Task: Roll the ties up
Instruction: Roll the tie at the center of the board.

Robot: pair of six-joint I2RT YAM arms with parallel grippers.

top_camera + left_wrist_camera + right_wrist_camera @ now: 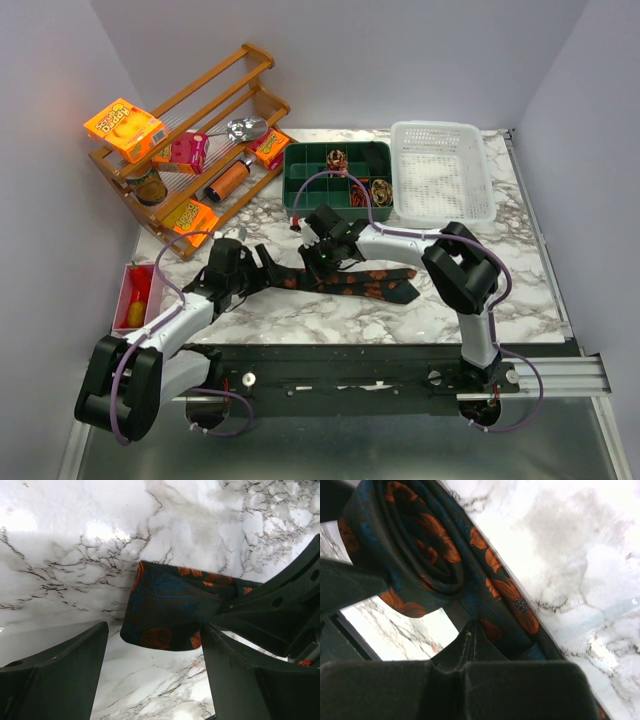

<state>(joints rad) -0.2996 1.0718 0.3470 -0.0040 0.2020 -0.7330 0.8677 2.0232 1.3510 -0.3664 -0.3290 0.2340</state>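
A dark tie with orange blotches [360,282] lies flat across the marble table [520,270]. My left gripper [262,268] is open at the tie's left end. In the left wrist view that folded end [165,612] lies just ahead of the gap between the fingers [155,672], against the right finger [240,670]. My right gripper [325,252] is shut on a fold of the tie [470,640] just past a loosely coiled part [420,545]. A rolled tie [336,160] sits in the green organiser [300,190].
A white basket [442,172] stands at the back right. A wooden rack [195,130] with orange snack packets and a can stands at the back left. A pink bin [128,290] sits at the left edge.
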